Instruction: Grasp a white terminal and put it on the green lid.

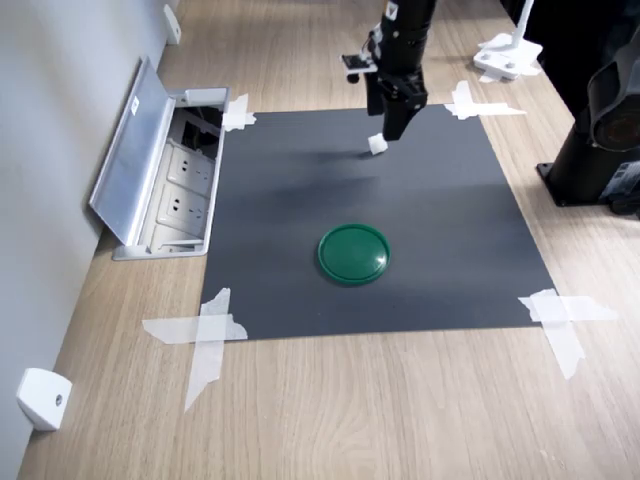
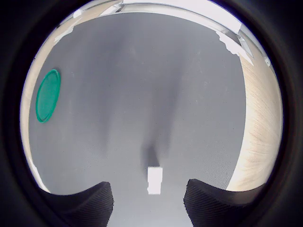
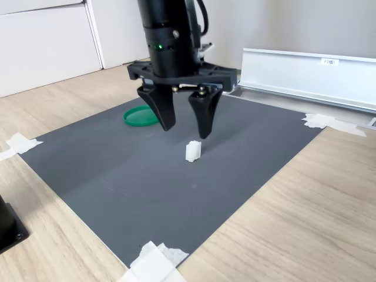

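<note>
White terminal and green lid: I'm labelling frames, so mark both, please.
white terminal (image 3: 193, 151), second exterior view, front face.
green lid (image 1: 353, 252), first exterior view, centre of the disc.

End effector (image 3: 183, 130) downward, jaws apart.

We find almost nothing legible here. A small white label (image 3: 330, 61) sits on the raised metal lid of the floor socket box (image 3: 305, 70) in the second exterior view, with dark print too small for us to read; the same label (image 1: 134, 105) appears in the first exterior view, equally unreadable. We see no brand, number or sign elsewhere.
</note>
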Robot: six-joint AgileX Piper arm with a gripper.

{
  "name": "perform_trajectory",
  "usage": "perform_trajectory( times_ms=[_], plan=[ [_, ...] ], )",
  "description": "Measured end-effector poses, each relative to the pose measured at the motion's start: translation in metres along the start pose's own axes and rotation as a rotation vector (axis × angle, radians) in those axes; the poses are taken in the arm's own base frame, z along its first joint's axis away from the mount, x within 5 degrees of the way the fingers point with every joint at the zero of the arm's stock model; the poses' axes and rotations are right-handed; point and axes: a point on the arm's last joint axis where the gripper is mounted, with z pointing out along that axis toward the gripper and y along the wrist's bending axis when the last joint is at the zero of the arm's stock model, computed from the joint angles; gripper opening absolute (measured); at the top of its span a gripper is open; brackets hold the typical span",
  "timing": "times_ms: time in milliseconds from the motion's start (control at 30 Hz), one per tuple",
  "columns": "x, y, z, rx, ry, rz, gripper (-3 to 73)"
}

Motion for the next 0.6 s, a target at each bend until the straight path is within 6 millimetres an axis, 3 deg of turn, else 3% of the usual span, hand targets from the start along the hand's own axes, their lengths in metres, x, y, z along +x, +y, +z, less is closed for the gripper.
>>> perform_trajectory(
  times_ms=[200,367,500,600],
  plan=[
    [-0.002,-0.002,0.020,-0.027,0.046,0.000,63.5],
    [-0.003,-0.003,0.023,-0.021,0.037,-0.024,62.8],
    [-0.004,-0.003,0.027,-0.024,0.040,-0.040,57.5],
    [-0.003,-0.003,0.029,-0.028,0.047,-0.042,49.2]
  ],
)
